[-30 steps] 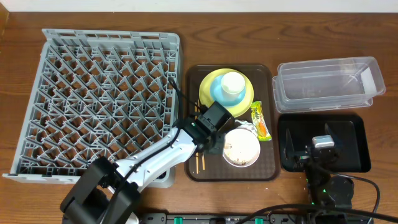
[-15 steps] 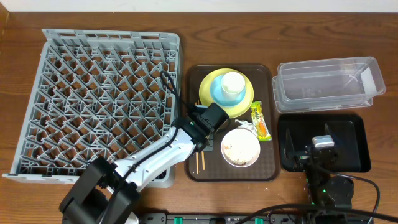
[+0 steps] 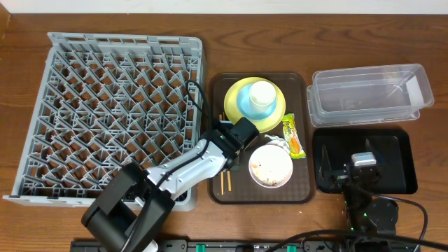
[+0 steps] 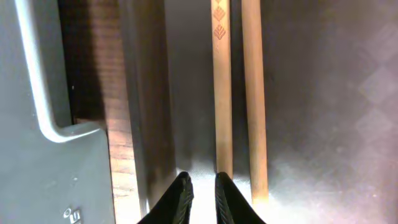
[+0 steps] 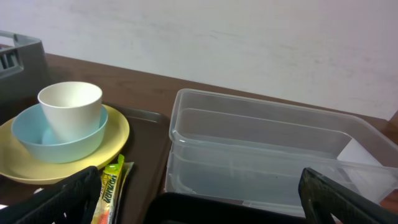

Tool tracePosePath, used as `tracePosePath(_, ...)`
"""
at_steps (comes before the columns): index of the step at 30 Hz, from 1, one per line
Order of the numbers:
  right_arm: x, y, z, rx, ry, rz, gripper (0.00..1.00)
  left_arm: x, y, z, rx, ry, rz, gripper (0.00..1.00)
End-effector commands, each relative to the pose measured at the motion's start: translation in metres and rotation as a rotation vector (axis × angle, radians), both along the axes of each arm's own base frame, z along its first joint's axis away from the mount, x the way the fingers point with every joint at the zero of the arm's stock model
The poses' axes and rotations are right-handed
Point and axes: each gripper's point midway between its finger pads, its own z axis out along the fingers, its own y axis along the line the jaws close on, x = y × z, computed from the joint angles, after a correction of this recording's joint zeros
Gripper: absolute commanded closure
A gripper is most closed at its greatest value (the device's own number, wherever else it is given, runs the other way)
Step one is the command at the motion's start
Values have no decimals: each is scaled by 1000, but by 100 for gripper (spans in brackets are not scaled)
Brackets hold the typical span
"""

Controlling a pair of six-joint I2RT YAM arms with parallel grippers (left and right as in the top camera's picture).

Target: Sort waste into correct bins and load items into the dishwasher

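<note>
Left arm is down low over the brown serving tray [image 4: 323, 93], and the wrist view puts us right on the chopsticks [image 4: 222, 93]: the pair lies flat and side by side along the tray's left edge, close to the corner of the grey dish rack [image 3: 112, 112]. The left gripper [image 4: 204, 196] has its fingers [image 4: 180, 196] drawn almost together, only a slit between them, and nothing sits in that slit; the near end of one stick lies just off the right fingertip, not between the two. So this looks like a chopstick pickup that has no hold yet. To do it well, I'd judge the fingers want to part enough to straddle both sticks, shift a touch toward them, press down to the tray floor and close across the pair so they lift together rather than scissoring apart; thin sticks on a flat tray can roll or slip out. Then it is a short carry across the strip of tabletop [image 4: 118, 124] to the rack. Over on the other side, the right gripper [image 5: 199, 186] hangs above the black tray [image 3: 399, 168] with fingers spread wide and empty, beside the clear tub [image 5: 261, 137].
</note>
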Motion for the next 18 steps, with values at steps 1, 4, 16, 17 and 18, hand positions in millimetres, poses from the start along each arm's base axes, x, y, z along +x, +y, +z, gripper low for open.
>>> tracePosePath(1,0,1,-1,-6,3,7,1,-3,6,-14,36,26,28,84)
tracePosePath(4,0,1,-1,-6,3,7,1,-4,7,-18,42,37,28,84)
tracePosePath(16,0,1,-1,-6,3,7,1,0,3,-4,17,9,27,83)
tracePosePath(17,0,1,-1,-6,3,7,1,1,2,2,7,-1,27,83)
tracePosePath(18,0,1,-1,-6,3,7,1,2,1,9,-4,-11,27,83)
